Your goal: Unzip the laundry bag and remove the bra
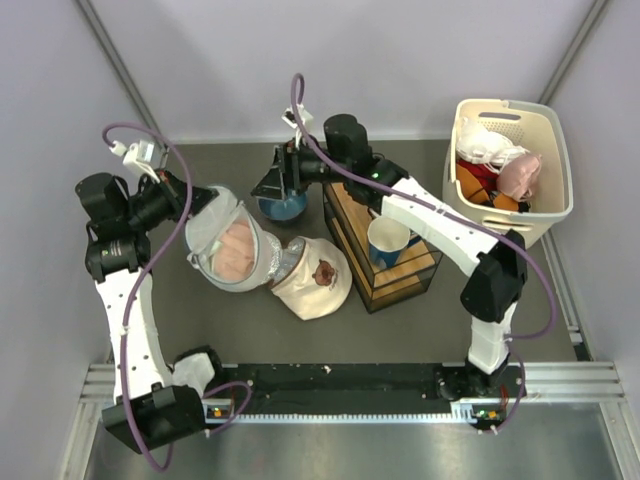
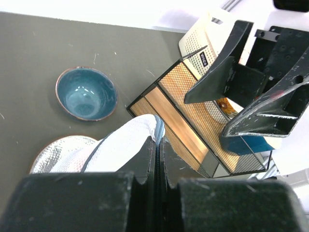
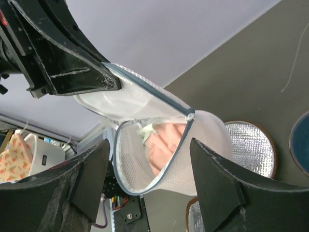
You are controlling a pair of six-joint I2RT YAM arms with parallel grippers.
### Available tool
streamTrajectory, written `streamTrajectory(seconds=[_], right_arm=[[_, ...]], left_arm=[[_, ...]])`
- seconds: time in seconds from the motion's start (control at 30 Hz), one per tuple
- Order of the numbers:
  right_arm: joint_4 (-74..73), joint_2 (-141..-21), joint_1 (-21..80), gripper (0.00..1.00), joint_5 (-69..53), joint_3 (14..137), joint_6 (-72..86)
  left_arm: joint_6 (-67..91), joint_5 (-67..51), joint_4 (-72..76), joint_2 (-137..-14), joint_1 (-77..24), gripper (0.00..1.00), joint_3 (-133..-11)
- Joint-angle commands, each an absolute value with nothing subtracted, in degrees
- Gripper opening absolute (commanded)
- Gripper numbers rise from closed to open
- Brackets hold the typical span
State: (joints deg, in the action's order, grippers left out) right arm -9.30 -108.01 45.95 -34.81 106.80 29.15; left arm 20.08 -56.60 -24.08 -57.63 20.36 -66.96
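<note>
White mesh laundry bag (image 1: 235, 262) hangs from the left gripper (image 1: 197, 207), which is clamped on its flap. The right gripper (image 1: 278, 182) hovers just beside it, jaws spread and empty, over a blue bowl (image 1: 284, 208). A wire rack (image 1: 385, 262) and basket (image 1: 515, 170) stand to its right. The right wrist view alone shows the zipper parted and the bra (image 3: 166, 145) inside.

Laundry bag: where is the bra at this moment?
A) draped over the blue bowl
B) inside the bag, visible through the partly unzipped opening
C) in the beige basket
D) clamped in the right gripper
B: in the right wrist view the bra sits inside the laundry bag behind the part-open zipper, the right gripper is open, and the left gripper pinches the bag's mesh.
</note>
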Motion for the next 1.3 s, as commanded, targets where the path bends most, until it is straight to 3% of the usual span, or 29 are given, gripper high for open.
streamTrajectory(seconds=[0.0, 0.1, 0.2, 0.3, 0.53, 0.63, 0.67, 0.77, 1.07, 1.1, 1.13, 1.27], right_arm=[[-10.0, -105.5, 46.0, 0.66, -31.1, 106.1, 27.2], [-11.5, -106.8, 47.0, 0.69, -30.2, 106.7, 25.3], [-16.8, -109.1, 49.0, 0.81, -26.4, 109.3, 21.2], [-18.8, -110.1, 50.7, 0.82, -23.6, 109.1, 19.3], [-19.6, -112.1, 52.7, 0.66, -21.2, 109.7, 17.4], [-20.0, -112.8, 52.9, 0.42, -19.7, 110.0, 17.6], [-20.0, -112.7, 52.8, 0.23, -18.3, 109.9, 17.6], [-20.3, -112.4, 52.6, 0.00, -15.9, 109.2, 18.5], [-20.7, -111.0, 52.3, 0.00, -15.9, 108.4, 17.0], [-21.5, -110.4, 52.2, 0.14, -16.2, 108.8, 17.0], [-21.8, -110.0, 52.3, 0.55, -16.3, 109.2, 17.2], [-21.9, -107.5, 52.4, 0.60, -17.0, 110.7, 18.1]], left_arm=[[23.3, -54.5, -25.1, -55.4, 20.2, 0.00, -68.9], [23.6, -54.9, -25.0, -55.5, 20.3, 0.00, -69.2], [24.1, -55.6, -24.8, -55.8, 20.2, 0.00, -69.2], [24.1, -55.6, -24.7, -55.6, 20.2, 0.00, -69.2], [24.7, -56.2, -24.3, -55.5, 20.3, 0.00, -69.2], [24.8, -56.3, -24.0, -55.4, 20.2, 0.00, -69.1], [24.7, -56.3, -24.2, -55.5, 20.2, 0.00, -69.1], [24.5, -55.5, -24.8, -55.5, 20.3, 0.00, -69.0], [25.5, -51.9, -25.4, -55.6, 21.4, 0.00, -68.0], [26.8, -52.5, -24.4, -54.9, 21.4, 0.00, -67.3], [27.2, -52.5, -23.7, -54.5, 21.3, 0.00, -66.7], [28.6, -49.4, -22.4, -52.2, 21.3, 0.00, -63.5]])
